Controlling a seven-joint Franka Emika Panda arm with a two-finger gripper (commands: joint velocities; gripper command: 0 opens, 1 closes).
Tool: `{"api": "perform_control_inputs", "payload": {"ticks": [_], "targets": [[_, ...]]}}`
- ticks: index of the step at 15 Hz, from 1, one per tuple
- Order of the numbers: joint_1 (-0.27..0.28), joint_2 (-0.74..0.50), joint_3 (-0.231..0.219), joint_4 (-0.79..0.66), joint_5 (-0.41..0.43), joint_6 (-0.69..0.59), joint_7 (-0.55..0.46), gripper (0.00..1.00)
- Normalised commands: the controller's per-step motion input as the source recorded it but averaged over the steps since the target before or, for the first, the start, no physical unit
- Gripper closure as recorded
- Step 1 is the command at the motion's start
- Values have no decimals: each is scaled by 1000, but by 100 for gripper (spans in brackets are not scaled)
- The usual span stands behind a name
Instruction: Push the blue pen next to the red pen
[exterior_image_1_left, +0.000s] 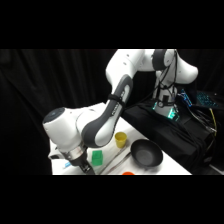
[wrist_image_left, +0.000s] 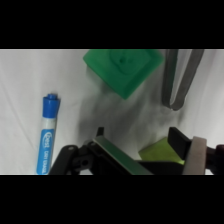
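One blue pen (wrist_image_left: 48, 134) lay on your white table (wrist_image_left: 20, 85) near its left edge, apart from the green cube (wrist_image_left: 124, 67) and metal tongs (wrist_image_left: 180, 75). Your gripper (exterior_image_1_left: 82, 162) hung low there; its jaws were open. Black curtains (exterior_image_1_left: 45, 80) closed the room behind.

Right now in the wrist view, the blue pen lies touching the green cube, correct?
Not touching. In the wrist view the blue pen lies apart from the green cube, with bare white table between them.
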Motion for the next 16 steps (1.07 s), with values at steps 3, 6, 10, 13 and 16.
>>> {"api": "perform_control_inputs", "payload": {"ticks": [3,6,10,13,16], "targets": [[-77,131,32,218,104,81,-152,0],[-114,185,24,340,115,13,-194,0],[-143,266,33,462,153,-81,-241,0],[-129,360,51,576,180,-181,-265,0],[-109,355,16,586,155,-203,-231,0]]}}
